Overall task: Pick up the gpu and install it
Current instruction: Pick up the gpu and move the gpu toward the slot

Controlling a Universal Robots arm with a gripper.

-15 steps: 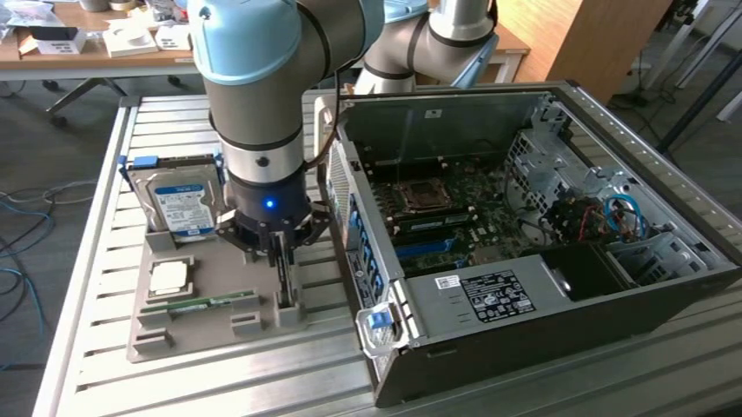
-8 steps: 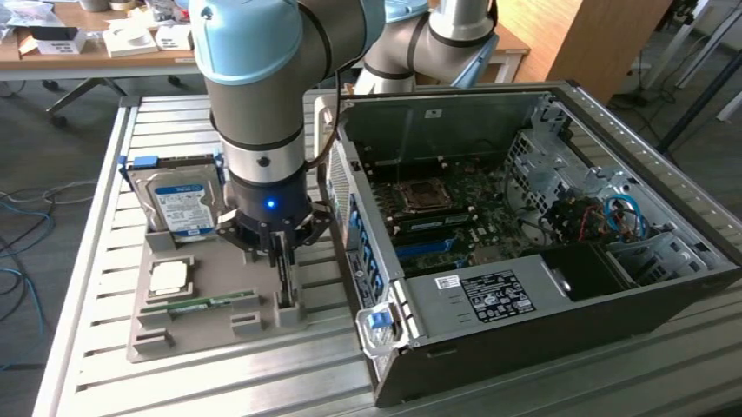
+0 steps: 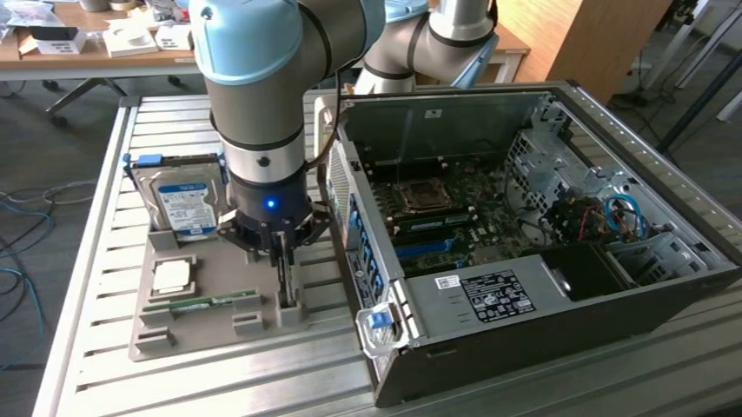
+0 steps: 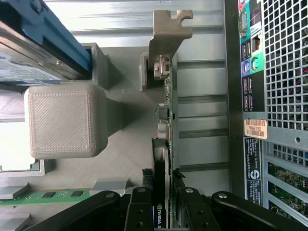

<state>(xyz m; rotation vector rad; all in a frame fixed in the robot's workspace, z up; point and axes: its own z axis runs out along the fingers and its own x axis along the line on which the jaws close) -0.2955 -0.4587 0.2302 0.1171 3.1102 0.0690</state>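
The gpu [image 3: 285, 291] stands on its long edge in a slot of the grey holder [image 3: 174, 340], at the side nearest the computer. In the wrist view the gpu [image 4: 166, 120] is a thin card seen edge-on, with its metal bracket [image 4: 169, 29] at the far end. My gripper [image 3: 280, 254] points straight down over it. In the wrist view my gripper [image 4: 162, 192] straddles the near end of the card, one black finger close on each side, gripping it. The card sits in its slot.
The open computer case [image 3: 522, 217] lies at the exterior view's right, its rear panel [image 4: 274, 96] right beside the holder. The holder also carries a silver hard drive [image 3: 186, 204], a square chip [image 3: 174, 276] and a green memory stick [image 3: 215, 301]. The slatted metal table [image 3: 104, 174] lies underneath.
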